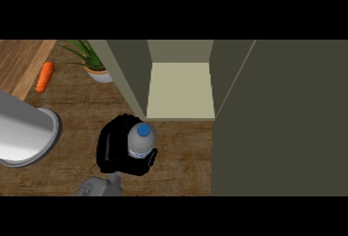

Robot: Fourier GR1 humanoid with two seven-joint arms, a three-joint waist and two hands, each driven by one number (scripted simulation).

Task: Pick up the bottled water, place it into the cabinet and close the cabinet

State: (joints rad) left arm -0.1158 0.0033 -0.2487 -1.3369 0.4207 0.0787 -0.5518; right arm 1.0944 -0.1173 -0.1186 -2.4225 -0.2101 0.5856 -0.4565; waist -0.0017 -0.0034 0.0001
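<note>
The water bottle is clear with a blue cap and stands upright, seen from above. My left hand is shut on it, its black fingers wrapping the bottle from the left and the thumb showing below it. The bottle is just in front of the open cabinet's left front corner. The olive cabinet has a pale inner shelf that is bare. Its door stands swung open at the right, filling that side of the view. My right hand does not show.
A large grey metal cylinder stands close to the left of my hand. A carrot lies at the far left, and a potted plant stands beside the cabinet's left wall. Wooden counter shows below the cabinet.
</note>
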